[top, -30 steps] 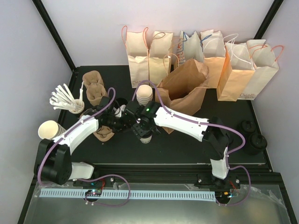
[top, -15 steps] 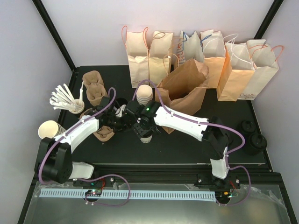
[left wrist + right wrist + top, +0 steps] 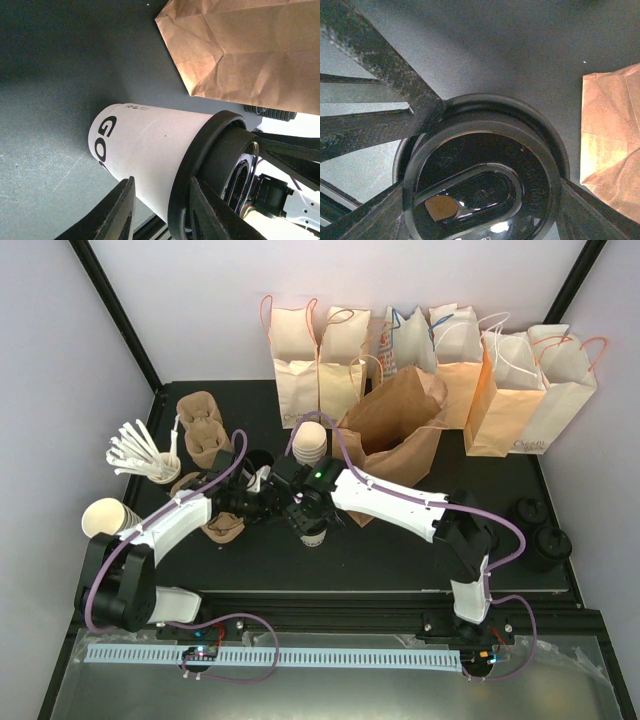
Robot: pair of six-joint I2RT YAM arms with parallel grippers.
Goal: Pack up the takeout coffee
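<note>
The takeout coffee (image 3: 145,150) stood upright on the bench (image 3: 45,75) beside the brown bag (image 3: 240,50), right pincer (image 3: 480,200) straddling its lid from straight above, left pincer (image 3: 162,202) straddling the lid's rim sideways, though whether either truly gripped I couldn't tell.

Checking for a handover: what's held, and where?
Takeout coffee: right pincer brackets its lid, left pincer the lid's rim from the side; firm grip cannot be told.

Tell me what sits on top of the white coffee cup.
A round black lid caps the cup; a small opening in it shows something brown. The lid covers the rest of the inside.
</note>
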